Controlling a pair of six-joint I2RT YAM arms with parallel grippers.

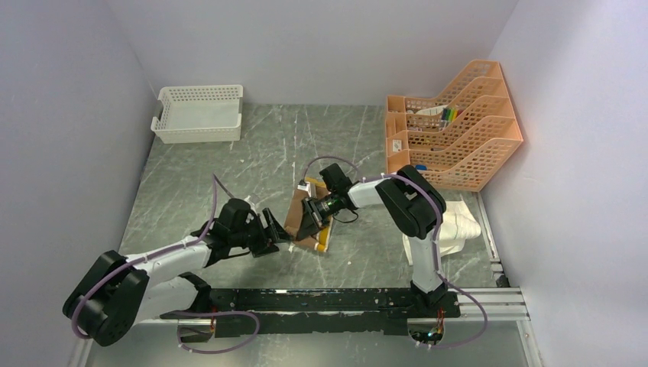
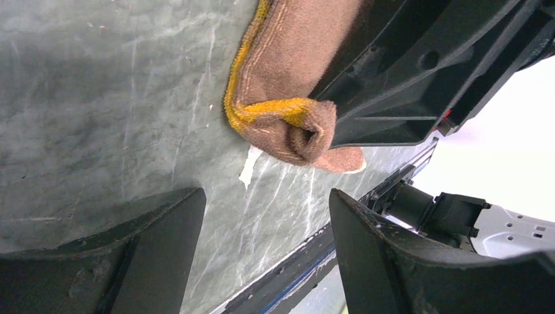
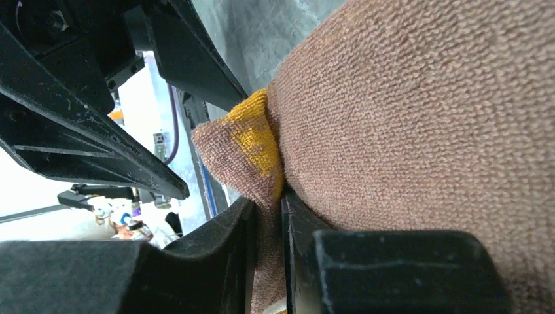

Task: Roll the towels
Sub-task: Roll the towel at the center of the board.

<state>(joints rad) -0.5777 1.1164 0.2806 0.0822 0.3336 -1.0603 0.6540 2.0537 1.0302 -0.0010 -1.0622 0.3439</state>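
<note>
Right tool (image 3: 267,219) is loosening its hold on the brown towel (image 2: 294,59) at the middle of the worktop (image 1: 252,160), while the left tool (image 2: 267,216) is hanging open just beside it.

The right tool's jaws are easing open around a folded, yellow-edged corner of the brown towel, whose near end is curling into a loose roll (one small turn, its hollow showing in the left wrist view). The left tool is hovering low over the worktop with its jaws spread wide and nothing between them, facing that rolled end and not touching it. The cream towel (image 1: 461,224) is lying bunched at the worktop's right edge behind the right arm, well apart from both tools.
</note>
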